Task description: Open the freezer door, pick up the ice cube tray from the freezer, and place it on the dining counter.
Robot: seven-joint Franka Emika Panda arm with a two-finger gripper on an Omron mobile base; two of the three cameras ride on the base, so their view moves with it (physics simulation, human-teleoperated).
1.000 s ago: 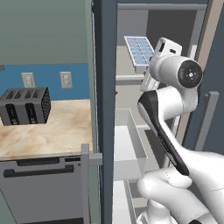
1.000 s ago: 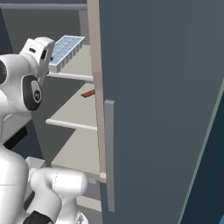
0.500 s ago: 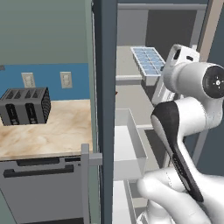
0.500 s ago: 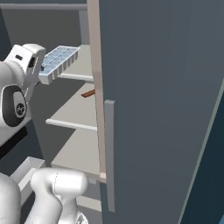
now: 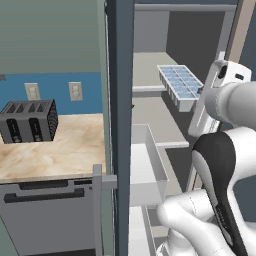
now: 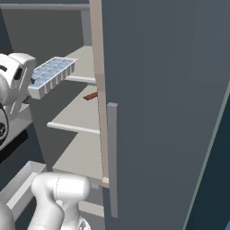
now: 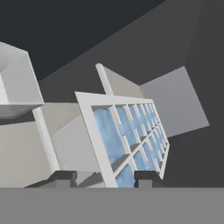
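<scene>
Freezer door (image 6: 166, 103): stands swung open; its grey vertical bar handle (image 6: 112, 159) is seen edge-on in the right base view. First step judged complete.

Ice cube tray (image 5: 180, 86): held in the air in front of the freezer (image 5: 150, 65), clear of the pale shelves (image 6: 76, 123). In the right base view the tray (image 6: 50, 75) hangs off the hand, level with the upper shelf but outside it, touching no surface. The pale blue cubes are visible in their grid; the tray looks roughly level, slightly tilted.

Gripper (image 7: 103, 179): the two dark tips sit on either side of the tray's near end (image 7: 127, 140) in the hand view, with the white rim between them. Judged to be pinching the tray at that short end; the contact itself is partly hidden by the tray's edge.

Other items noted: small brown bar (image 6: 91, 95) lies on a middle shelf, untouched. White bin (image 5: 147, 165) projects from lower in the compartment, below the tray. Toaster (image 5: 27, 121) stands on the beige worktop (image 5: 60, 150) left of the fridge; this is not the target surface.

Progress: door opened, tray gripped and lifted out. Remaining: carrying the tray to the dining counter and setting it down there. The tray is held by one end only, so sag or slip during transport is judged the main risk.
</scene>
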